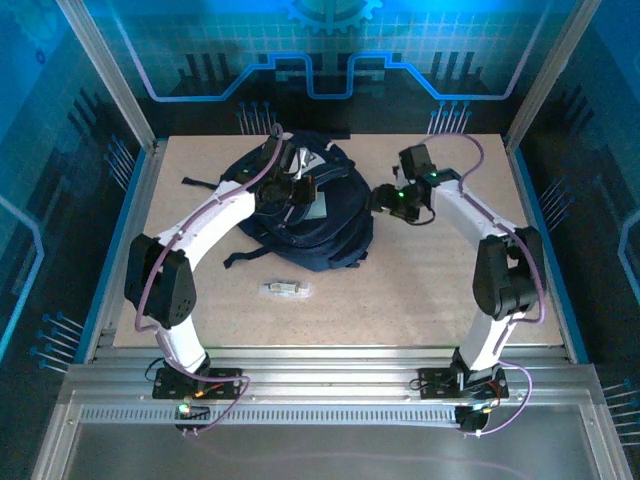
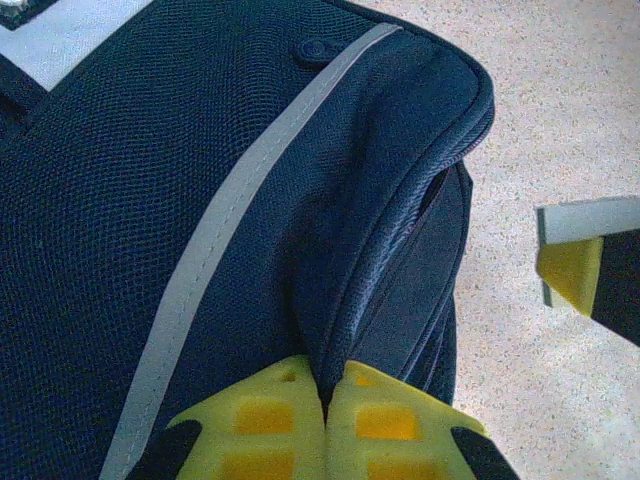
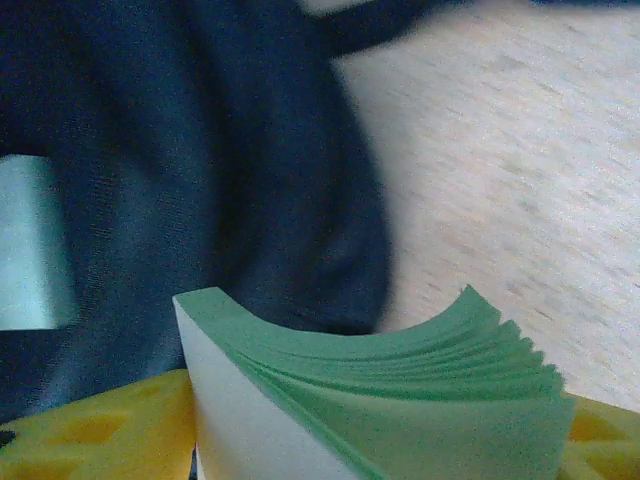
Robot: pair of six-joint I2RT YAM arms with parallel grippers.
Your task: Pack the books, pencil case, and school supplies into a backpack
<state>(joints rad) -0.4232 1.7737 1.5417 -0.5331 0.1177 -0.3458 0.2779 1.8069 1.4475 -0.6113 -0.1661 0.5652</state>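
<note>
Starting big: pale speckled desk (image 1: 420, 290). On it, the navy backpack (image 1: 330, 215), slumped flat directly under the left claw (image 1: 290, 190) and just to the left of the right claw (image 1: 385, 198).

From the left wrist, up close: left claw (image 2: 325, 400) clamped fully together, yellow fingertips (image 2: 265, 425) meeting on a fold of backpack (image 2: 120, 200) fabric, right below the piped edge of an opening. Running away from that claw towards the far side, a pale stripe (image 2: 220, 210). Off to its right, over bare desk and clear of the bag, a glimpse of one yellow finger (image 2: 572, 272) of the right claw.

From the right wrist: right claw (image 3: 350, 445) partly spread and gripping a green pad (image 3: 400, 390), sheets bowed upward between the two yellow fingers (image 3: 90, 430), white side edge facing left. Beyond that claw and to its left, dark backpack (image 3: 200, 150) cloth, blurred. Beyond and to the right, bare desk.

Smallest of all: a clear tube (image 1: 285, 289) lying loose on the desk, well short of both claws, on the near side of the backpack, touched by neither.
</note>
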